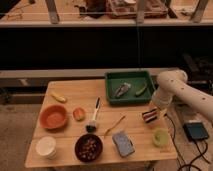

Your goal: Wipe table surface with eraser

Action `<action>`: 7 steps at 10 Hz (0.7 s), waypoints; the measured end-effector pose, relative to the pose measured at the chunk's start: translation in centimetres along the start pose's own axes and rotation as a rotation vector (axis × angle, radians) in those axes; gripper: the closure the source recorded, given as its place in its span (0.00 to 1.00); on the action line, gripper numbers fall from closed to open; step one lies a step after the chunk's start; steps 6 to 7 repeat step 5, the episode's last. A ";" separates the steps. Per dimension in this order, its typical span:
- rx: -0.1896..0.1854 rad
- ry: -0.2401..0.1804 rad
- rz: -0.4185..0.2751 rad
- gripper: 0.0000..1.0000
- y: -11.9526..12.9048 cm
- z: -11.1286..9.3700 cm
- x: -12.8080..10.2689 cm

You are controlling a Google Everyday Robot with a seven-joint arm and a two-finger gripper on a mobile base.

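Note:
The table surface is a light wooden plank top that fills the middle of the camera view. The eraser, a small dark block with pale stripes, is near the table's right edge, just in front of the green tray. My gripper comes down on it from the white arm at the right and is shut on the eraser, with the block's lower face well clear of the wood. The fingers themselves are mostly hidden behind the wrist.
A green tray with two items stands at the back right. Also on the table are an orange bowl, an orange fruit, a white-handled brush, a dark bowl, a white cup, a blue-grey pad and a green cup.

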 end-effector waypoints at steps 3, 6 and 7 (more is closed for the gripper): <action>0.006 -0.011 -0.063 1.00 -3.0 0.5 -2.6; 0.019 -0.043 -0.125 1.00 -4.8 0.9 -5.7; 0.019 -0.043 -0.125 1.00 -4.8 0.9 -5.7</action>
